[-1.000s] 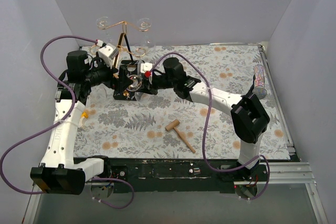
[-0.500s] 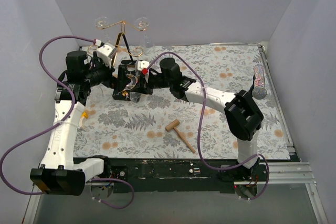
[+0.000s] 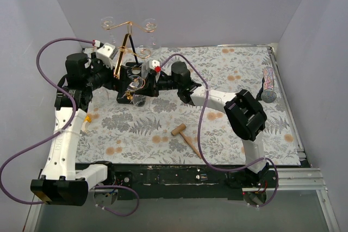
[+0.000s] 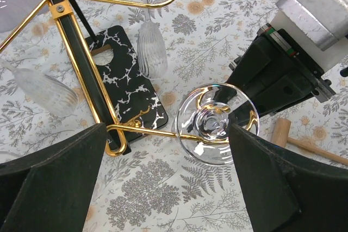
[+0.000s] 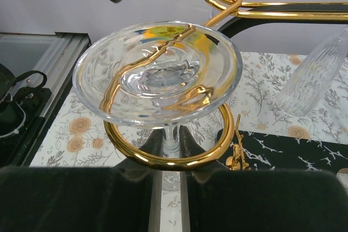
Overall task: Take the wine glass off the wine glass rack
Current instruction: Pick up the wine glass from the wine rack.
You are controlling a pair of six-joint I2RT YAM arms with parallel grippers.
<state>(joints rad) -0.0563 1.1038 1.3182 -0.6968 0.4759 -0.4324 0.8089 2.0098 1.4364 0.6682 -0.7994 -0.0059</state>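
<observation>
The wine glass [image 5: 157, 74] hangs upside down, its foot resting on a curled gold arm of the wine glass rack [image 5: 179, 161]. My right gripper [image 5: 172, 139] is shut on the glass's stem just below the foot. In the left wrist view the same glass foot [image 4: 217, 123] lies on the gold arm beyond my left gripper [image 4: 168, 183], which stands wide open and holds nothing. The rack's post [image 4: 81, 63] rises from its black marbled base [image 4: 128, 88]. From above, both grippers meet at the rack [image 3: 126, 42], the left [image 3: 118, 79] and the right [image 3: 142, 80] either side of the glass [image 3: 136, 83].
Two more ribbed glasses [image 4: 152, 42] [image 4: 43, 91] hang from other arms of the rack. A wooden mallet [image 3: 186, 138] lies on the floral mat [image 3: 228, 69] in front. A patterned cylinder [image 3: 268, 84] rests by the right wall. Walls close in on the left, right and back.
My right arm's elbow has swung left toward the rack while its gripper stays on the stem. The left wrist has shifted slightly left. The rack's post leans more.
</observation>
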